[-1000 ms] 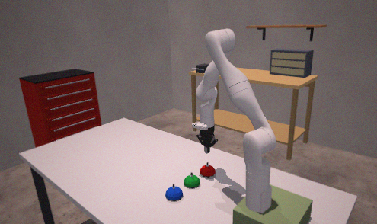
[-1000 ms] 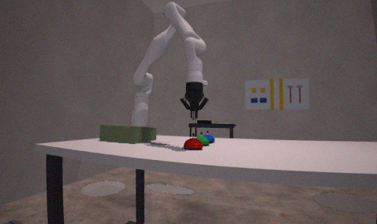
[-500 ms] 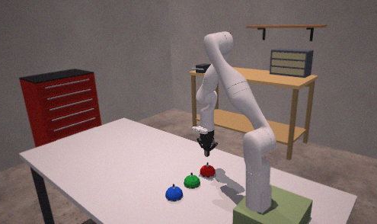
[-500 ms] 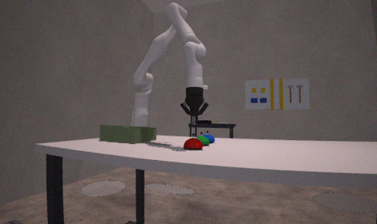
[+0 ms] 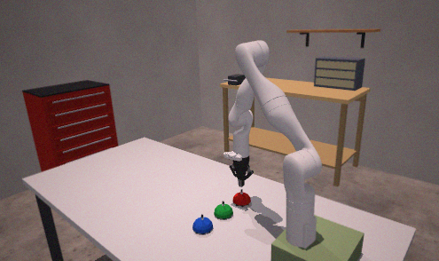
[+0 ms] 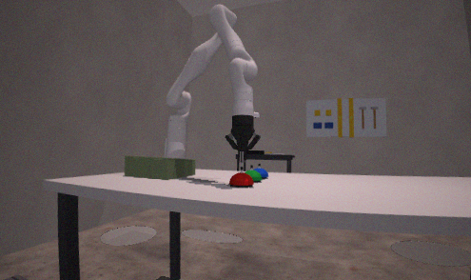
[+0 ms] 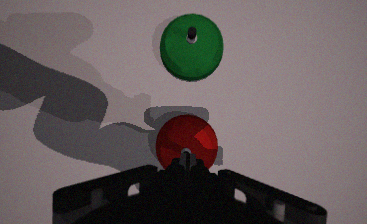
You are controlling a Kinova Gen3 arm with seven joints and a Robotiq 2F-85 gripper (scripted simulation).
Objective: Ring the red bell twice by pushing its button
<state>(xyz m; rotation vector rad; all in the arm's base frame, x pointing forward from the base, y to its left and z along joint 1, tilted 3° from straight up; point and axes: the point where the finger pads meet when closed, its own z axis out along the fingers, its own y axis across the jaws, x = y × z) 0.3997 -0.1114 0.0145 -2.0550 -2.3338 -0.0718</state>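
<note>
Tool point(image 5: 241, 181) pinched all the way shut, holding nothing. Shut like that to make one small tip, good for poking a tiny button without bumping anything else. Pointed straight down, right over the red bell point(image 5: 241, 199), with a little gap left between tip and button point(image 7: 186, 151). Not pressing yet, by the look of it.

Red bell sitting on the white surface point(image 5: 121, 186), closest to the arm's green base block point(image 5: 338, 240). From the wrist view, green bell point(image 7: 191, 47) up at 12 o'clock from the red one, a little apart. From the top view, blue bell point(image 5: 202, 225) last in the row, down toward 8 o'clock from the green one. All three in one neat line, so a crooked push could knock a neighbor.

Best guess for the next bit: straight down on the red button, all the way, then back up and a short wait. Straight path to keep the bell from sliding. Cannot tell from here how many rings done so far.
</note>
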